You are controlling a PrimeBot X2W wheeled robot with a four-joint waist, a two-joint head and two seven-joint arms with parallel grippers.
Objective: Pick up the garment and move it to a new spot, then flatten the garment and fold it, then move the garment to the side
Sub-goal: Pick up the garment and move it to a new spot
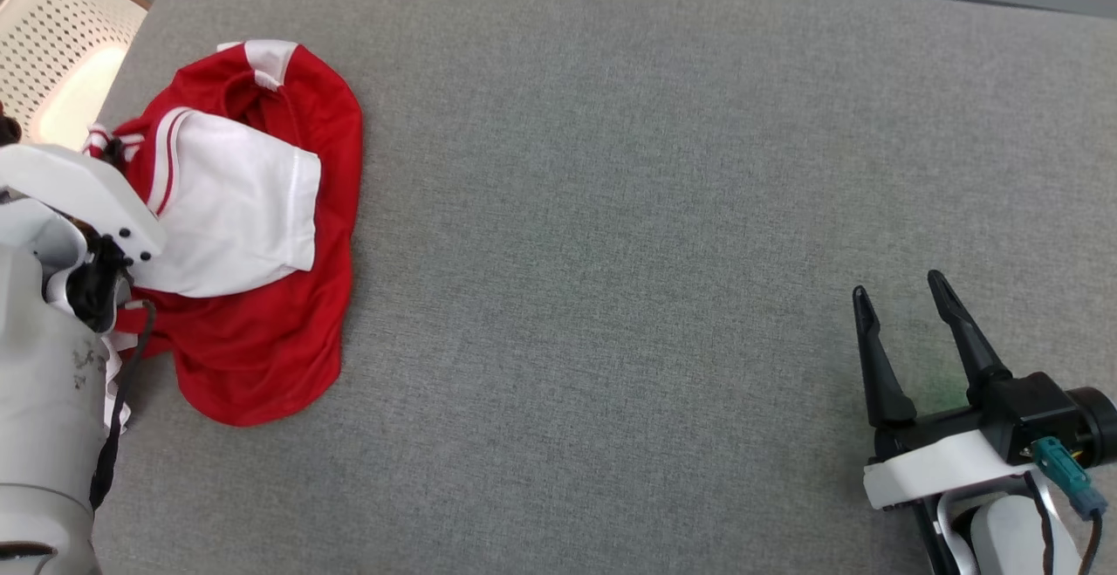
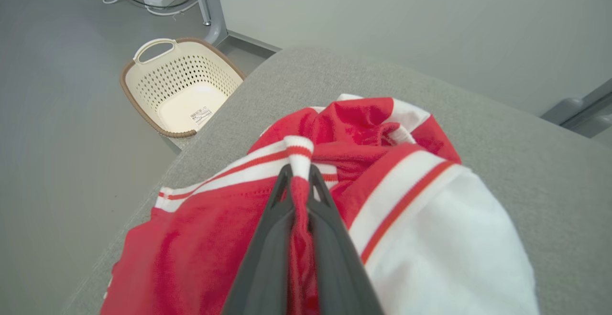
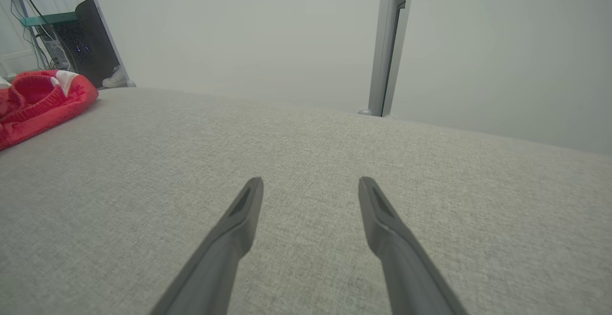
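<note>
Pinching a narrow striped fold, left jaws were clamped on garment (image 2: pixel 201 229) | it lay bunched at desk (image 1: pixel 611 208) left edge | right jaws stood spread, empty | risk: thin fold could slip on lift, cloth sliding off edge

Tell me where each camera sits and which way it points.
Head view: from the head, down at the table and garment; left forearm, open right gripper show.
Left wrist view: from the left wrist, along the left gripper shut on the garment, toward a basket.
Right wrist view: from the right wrist, along its open fingers, across the table.
Shared: all show the garment.
</note>
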